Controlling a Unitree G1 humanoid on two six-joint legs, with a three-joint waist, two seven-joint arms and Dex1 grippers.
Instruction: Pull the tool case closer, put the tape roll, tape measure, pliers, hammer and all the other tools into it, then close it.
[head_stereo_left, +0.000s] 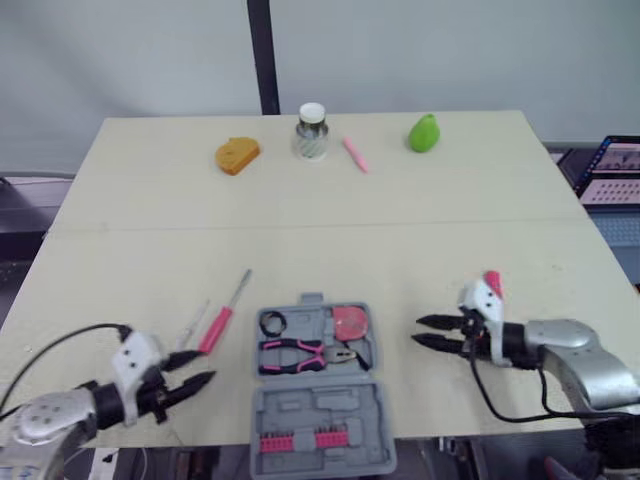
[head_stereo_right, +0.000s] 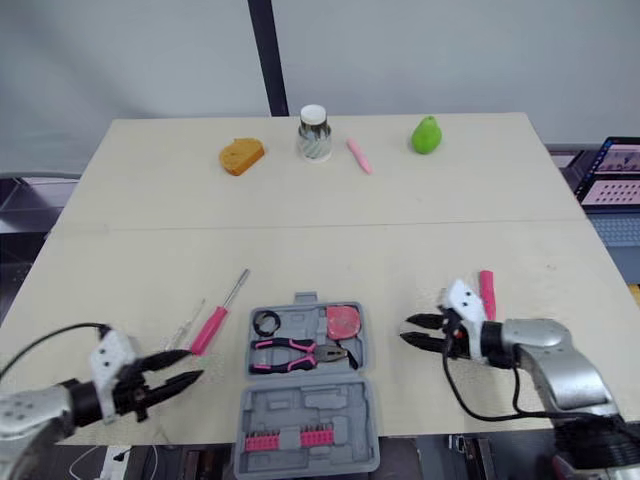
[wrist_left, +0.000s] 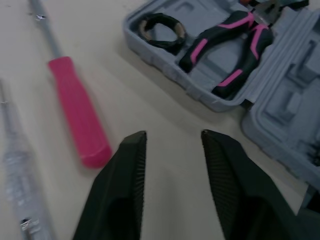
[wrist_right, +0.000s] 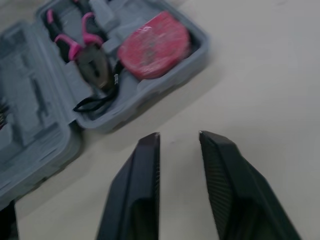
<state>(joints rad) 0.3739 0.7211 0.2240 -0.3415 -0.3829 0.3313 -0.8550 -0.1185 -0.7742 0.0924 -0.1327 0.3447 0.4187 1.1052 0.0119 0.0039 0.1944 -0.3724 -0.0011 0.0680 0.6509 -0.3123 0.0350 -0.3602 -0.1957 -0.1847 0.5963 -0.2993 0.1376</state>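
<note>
Right gripper (wrist_right: 177, 134), parted, near tool case (wrist_right: 201, 49) holding tape measure (wrist_right: 152, 44), pliers (wrist_right: 92, 60)

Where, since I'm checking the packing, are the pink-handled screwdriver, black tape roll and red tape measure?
Pink-handled screwdriver (head_stereo_left: 216, 328): left eye view, pink handle.
Black tape roll (wrist_left: 177, 31): left wrist view, ring's rim.
Red tape measure (wrist_right: 154, 44): right wrist view, top face.

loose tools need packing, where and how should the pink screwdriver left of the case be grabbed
Take the pink screwdriver by its thick handle, not the thin shaft. It lies flat on the table, so probably come down from above with the left gripper, which is nearest, jaws spanning the handle's width. Mind the clear screwdriver lying close beside it.
</note>
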